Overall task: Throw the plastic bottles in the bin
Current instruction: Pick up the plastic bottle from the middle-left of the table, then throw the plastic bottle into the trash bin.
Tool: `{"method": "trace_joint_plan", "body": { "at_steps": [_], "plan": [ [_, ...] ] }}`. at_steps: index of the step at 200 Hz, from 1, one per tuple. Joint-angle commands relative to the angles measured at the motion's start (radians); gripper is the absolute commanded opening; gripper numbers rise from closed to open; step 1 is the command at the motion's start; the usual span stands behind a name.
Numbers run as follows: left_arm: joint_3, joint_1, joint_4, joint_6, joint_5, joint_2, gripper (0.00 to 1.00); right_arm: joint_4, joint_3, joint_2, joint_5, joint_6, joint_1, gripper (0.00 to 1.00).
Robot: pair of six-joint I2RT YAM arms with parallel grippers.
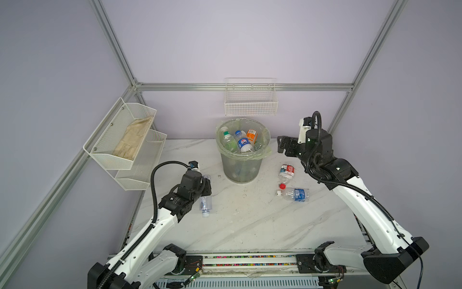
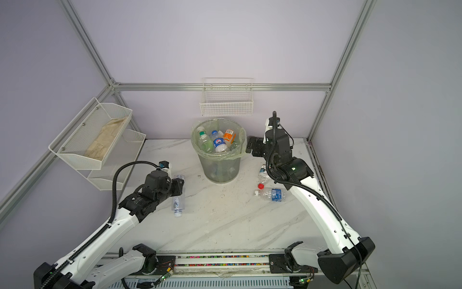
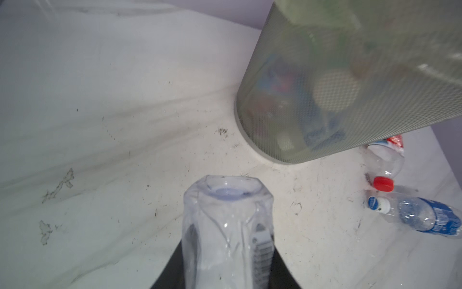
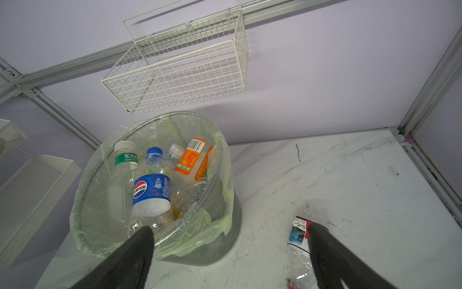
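The left gripper [image 1: 206, 186] is clenched on a clear plastic bottle [image 1: 205, 203] well above the white marbled tabletop [image 1: 245, 220], near the tall grey mesh bin [image 1: 241, 170], which is lined with a yellow-green bag and holds several bottles [image 1: 243, 144]. The right gripper [image 1: 280, 145] hangs released and empty beside the bin's rim, near a red-capped clear bottle [image 1: 286, 172] and a blue-labelled bottle [image 1: 296, 194] lying on the table.

Scuffed with dark marks, a white marble-patterned table [image 1: 250, 225] carries a round grey mesh bin [image 1: 241, 170], lined with a pale green bag [image 1: 265, 152], near its back edge. To the bin's right lie a crumpled red-labelled bottle [image 1: 286, 172] and a blue-labelled bottle [image 1: 297, 194], their capped ends just beside each other. A clear bottle [image 1: 206, 203] is well apart on the left, held above the surface by the left gripper
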Motion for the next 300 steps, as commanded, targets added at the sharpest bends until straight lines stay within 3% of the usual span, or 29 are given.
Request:
{"method": "trace_joint_plan", "body": {
  "at_steps": [1,56,123,225,300],
  "plan": [
    [0.138,-0.002,0.02,0.055,0.001,-0.044,0.12,0.002,-0.017,-0.04,0.003,0.017,-0.005,0.97],
    [0.287,-0.003,0.054,0.092,0.033,-0.1,0.1,0.003,-0.052,-0.063,0.001,0.018,-0.006,0.97],
    [0.348,-0.002,0.209,0.153,0.105,-0.159,0.07,0.028,-0.179,-0.074,-0.054,0.046,-0.005,0.97],
    [0.522,-0.002,0.384,0.176,0.227,-0.077,0.05,0.088,-0.428,-0.098,-0.185,0.11,-0.005,0.97],
    [0.532,-0.005,0.744,0.221,0.215,-0.028,0.0,0.116,-0.464,-0.096,-0.216,0.13,-0.006,0.97]
  ]
}}
